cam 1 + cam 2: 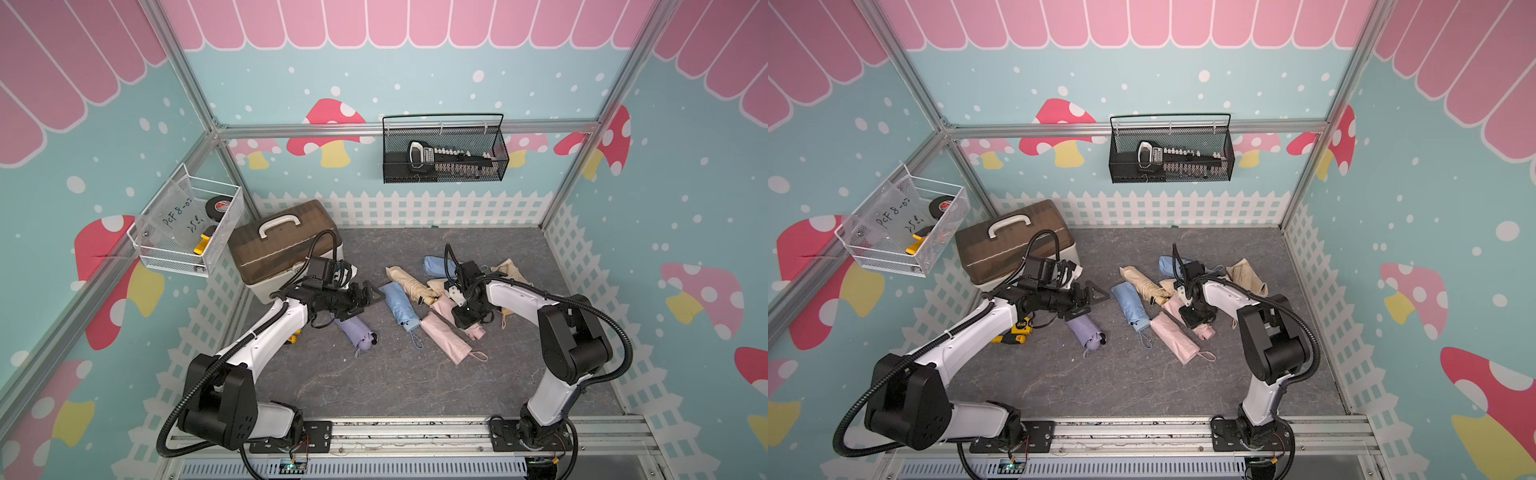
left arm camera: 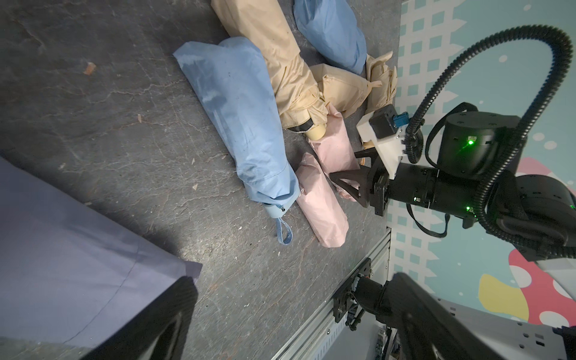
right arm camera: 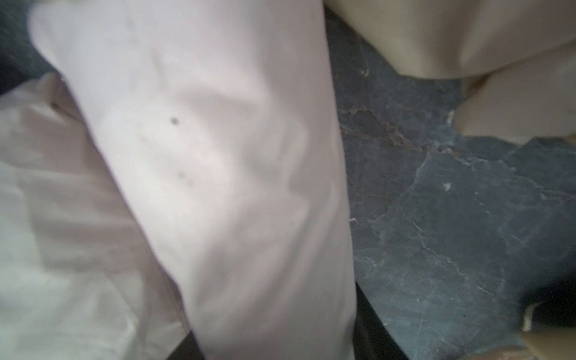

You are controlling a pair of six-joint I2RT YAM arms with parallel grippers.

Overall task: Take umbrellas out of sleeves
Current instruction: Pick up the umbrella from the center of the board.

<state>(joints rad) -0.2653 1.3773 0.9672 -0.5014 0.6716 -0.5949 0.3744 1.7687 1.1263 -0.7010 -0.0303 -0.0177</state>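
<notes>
Several folded umbrellas in sleeves lie in a heap mid-table. In both top views I see a blue one [image 1: 401,307] [image 1: 1131,305], a beige one [image 1: 409,282], a long pink one [image 1: 446,338] and a lilac one [image 1: 357,332]. My right gripper [image 1: 463,318] [image 2: 349,174] points down onto a second pink sleeve [image 3: 249,202] [image 2: 336,146], its jaws pressed against both sides of the tube. My left gripper [image 1: 368,299] [image 2: 296,327] hovers open just above the lilac sleeve [image 2: 78,265], holding nothing.
A brown toolbox [image 1: 282,245] stands at the back left, close behind the left arm. A yellow tool [image 1: 1021,328] lies beside that arm. A white wire basket [image 1: 191,224] and a black mesh basket [image 1: 444,153] hang on the walls. A metal rail [image 1: 395,432] runs along the front.
</notes>
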